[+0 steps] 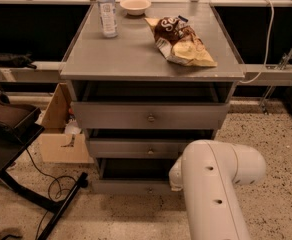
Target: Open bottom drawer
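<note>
The bottom drawer (131, 186) is the lowest, slimmest grey front of the cabinet, with a small round knob (149, 189). A dark gap shows above its front. My white arm (216, 184) fills the lower right, and its end reaches toward the right end of the bottom drawer. The gripper is mostly hidden behind the arm, near that right end, so only a little of it shows.
The middle drawer (146, 149) and top drawer (148, 116) sit above. On the cabinet top (111, 59) are a water bottle (107, 11), a bowl (135, 5) and a chip bag (181, 41). A cardboard box (61, 134), a black stand (16, 134) and cables lie to the left.
</note>
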You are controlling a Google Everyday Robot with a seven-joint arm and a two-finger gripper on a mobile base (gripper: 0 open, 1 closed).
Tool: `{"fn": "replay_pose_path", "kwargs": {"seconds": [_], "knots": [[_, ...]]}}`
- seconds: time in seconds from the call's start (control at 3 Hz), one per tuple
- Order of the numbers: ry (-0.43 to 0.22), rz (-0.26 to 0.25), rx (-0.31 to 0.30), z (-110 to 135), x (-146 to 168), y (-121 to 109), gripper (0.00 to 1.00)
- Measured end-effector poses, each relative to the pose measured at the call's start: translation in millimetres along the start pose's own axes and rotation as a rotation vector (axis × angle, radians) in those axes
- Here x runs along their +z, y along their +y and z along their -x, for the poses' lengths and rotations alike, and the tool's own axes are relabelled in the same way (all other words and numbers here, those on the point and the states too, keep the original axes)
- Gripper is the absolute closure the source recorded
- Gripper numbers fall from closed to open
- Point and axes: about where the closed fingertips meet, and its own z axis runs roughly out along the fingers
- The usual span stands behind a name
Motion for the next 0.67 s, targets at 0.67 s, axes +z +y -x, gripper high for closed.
{"fn": "replay_pose_path", "kwargs": {"seconds": [0.67], "knots": [[0.000,0.000,0.000,0.0,0.0,0.0,0.00]]}}
